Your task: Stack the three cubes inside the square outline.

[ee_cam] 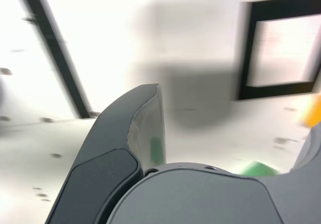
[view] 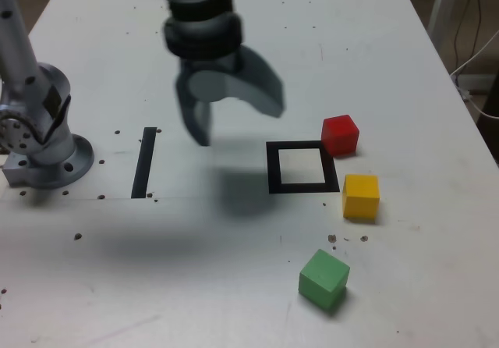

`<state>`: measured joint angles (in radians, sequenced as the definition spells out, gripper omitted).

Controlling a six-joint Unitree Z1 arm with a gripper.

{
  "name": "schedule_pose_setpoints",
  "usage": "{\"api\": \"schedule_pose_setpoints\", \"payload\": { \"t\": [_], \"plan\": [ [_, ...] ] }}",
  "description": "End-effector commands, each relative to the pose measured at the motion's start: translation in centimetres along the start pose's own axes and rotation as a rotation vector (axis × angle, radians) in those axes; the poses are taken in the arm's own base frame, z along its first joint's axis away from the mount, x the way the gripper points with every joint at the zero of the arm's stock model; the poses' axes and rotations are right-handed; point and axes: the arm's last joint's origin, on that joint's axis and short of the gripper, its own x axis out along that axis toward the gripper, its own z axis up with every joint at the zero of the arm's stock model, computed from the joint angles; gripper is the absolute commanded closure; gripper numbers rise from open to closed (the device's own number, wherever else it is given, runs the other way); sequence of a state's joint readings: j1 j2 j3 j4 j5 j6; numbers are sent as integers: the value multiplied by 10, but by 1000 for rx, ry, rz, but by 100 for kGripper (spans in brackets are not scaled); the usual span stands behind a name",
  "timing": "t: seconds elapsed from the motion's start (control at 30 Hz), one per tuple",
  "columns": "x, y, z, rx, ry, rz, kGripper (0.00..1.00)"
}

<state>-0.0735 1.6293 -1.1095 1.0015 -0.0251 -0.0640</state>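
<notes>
Above the white table (view: 390, 44) the gripper (view: 234, 118) hangs in the air with its two fingers spread wide — it holds nothing. It floats between the straight black strip (view: 144, 162) and the square outline (view: 302, 167). Nothing sits inside the outline's white middle. The red cube (view: 340, 135) is just past the outline's far corner on the exterior view's right. The yellow cube (view: 360, 196) is just beside its near corner on that side. The green cube (view: 323, 278) sits closer to the camera — away from the other two. The wrist view is blurry, showing one dark finger (ee_cam: 125, 148) and the outline (ee_cam: 273, 45).
</notes>
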Motion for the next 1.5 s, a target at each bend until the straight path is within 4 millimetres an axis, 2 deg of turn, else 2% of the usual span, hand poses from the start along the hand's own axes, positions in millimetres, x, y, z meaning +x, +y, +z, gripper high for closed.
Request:
{"api": "schedule_pose_setpoints", "payload": {
  "t": [0.0, 0.23, 0.4, 0.6, 0.83, 1.03, 1.2, 1.33, 1.47],
  "plan": [
    [-1, 1, 15, -25, -11, 0, 1],
    [-1, 6, 57, -100, -34, 1, 1],
    [7, 10, 89, -169, -25, 6, 2],
    [17, 26, 114, -225, 21, 36, 3],
    [36, 40, 133, -257, 85, 55, 5],
    [57, 42, 148, -256, 122, 42, 8],
    [62, 42, 158, -255, 120, 40, 10],
    [65, 43, 164, -259, 125, 36, 18],
    [68, 43, 165, -271, 135, 36, 34]
  ]
}}
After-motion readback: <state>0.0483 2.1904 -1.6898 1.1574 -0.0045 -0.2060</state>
